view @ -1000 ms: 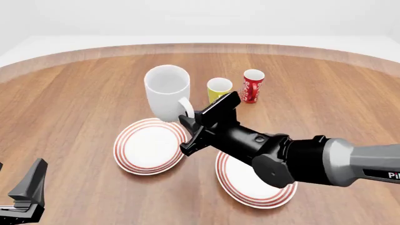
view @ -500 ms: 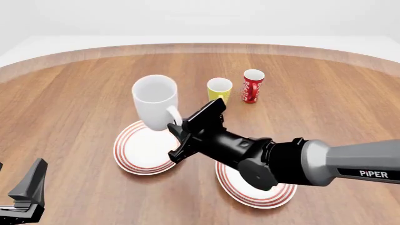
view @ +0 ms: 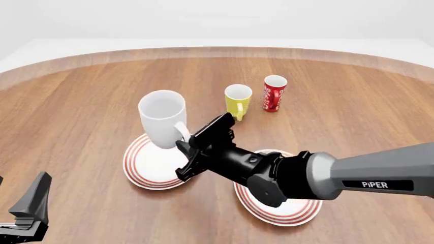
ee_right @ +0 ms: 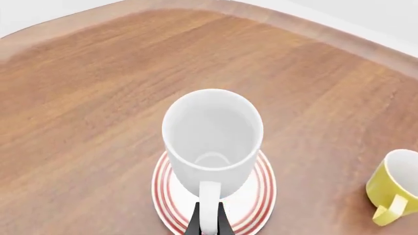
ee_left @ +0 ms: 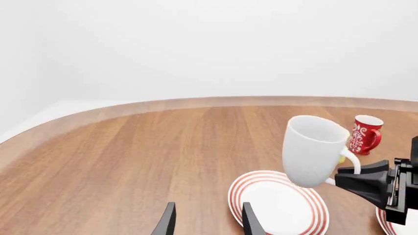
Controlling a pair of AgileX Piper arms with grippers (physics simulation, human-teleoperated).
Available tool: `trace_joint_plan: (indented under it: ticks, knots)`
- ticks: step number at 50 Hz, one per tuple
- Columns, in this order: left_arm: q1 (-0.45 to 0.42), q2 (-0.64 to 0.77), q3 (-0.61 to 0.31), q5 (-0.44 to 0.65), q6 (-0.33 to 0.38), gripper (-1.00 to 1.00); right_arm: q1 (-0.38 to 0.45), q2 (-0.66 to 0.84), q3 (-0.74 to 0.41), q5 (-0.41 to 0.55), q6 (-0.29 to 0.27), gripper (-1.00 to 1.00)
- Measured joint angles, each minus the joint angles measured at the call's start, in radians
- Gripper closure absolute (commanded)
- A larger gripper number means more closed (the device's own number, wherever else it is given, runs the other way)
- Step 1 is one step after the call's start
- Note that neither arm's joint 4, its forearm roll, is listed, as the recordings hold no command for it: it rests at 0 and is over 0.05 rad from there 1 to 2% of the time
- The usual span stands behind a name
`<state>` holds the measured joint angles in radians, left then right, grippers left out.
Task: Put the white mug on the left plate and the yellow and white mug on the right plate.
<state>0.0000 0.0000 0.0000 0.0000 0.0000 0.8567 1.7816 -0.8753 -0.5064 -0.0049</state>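
The right arm hides a good part of the scene in the front view: its dark body covers the upper left portion of the right plate [view: 288, 213], but the white middle and much of the rim with red rings show. The handle of the white mug [view: 162, 118] is mostly covered by the right gripper [view: 184, 143], whose fingers pinch that handle; in the right wrist view the two fingertips [ee_right: 196, 226] sit tight against the handle at the bottom edge of the frame. The mug hangs over the left plate [view: 139, 170], a little tilted, and I cannot tell if its base touches the plate. In the left wrist view it seems slightly above it.

The left gripper [view: 27, 216] is cut off at the lower left corner of the front view. In its own wrist view its two fingers [ee_left: 168, 223] stand apart with nothing between them.

The yellow and white mug [view: 237, 100] stands on the table [view: 81, 101], near the center of the front frame. Just to the right of it stands a red cup [view: 274, 93] with white marks, not touching it.
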Motion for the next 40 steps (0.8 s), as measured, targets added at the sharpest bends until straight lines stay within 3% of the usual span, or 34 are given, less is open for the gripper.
trace_joint_plan:
  ticks: [40]
  knots:
    - [0.0, 0.0, 0.0, 0.0, 0.0, -1.0, 0.011, 0.104, -0.05, -0.001, 0.031, 1.0]
